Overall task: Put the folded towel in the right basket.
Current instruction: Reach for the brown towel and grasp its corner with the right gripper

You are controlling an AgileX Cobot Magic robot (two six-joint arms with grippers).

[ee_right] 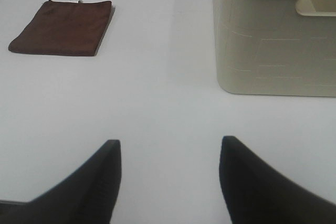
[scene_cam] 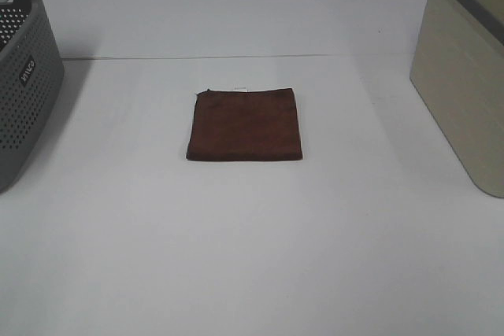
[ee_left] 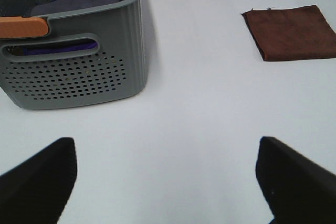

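The folded towel (scene_cam: 245, 124) is found flat at the middle of the surface (scene_cam: 252, 273), well apart from the beige right basket (scene_cam: 465, 76). Left jaws and right jaws are observed spread.

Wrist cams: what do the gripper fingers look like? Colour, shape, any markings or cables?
Left gripper: only the two ends show, plain matte black, broad, with blunt, rounded-off corners. Right gripper: also plain black, but narrower, tapering to pointed wedges. No markings, labels or cables are visible on either. The arms themselves are out of frame in all three views.
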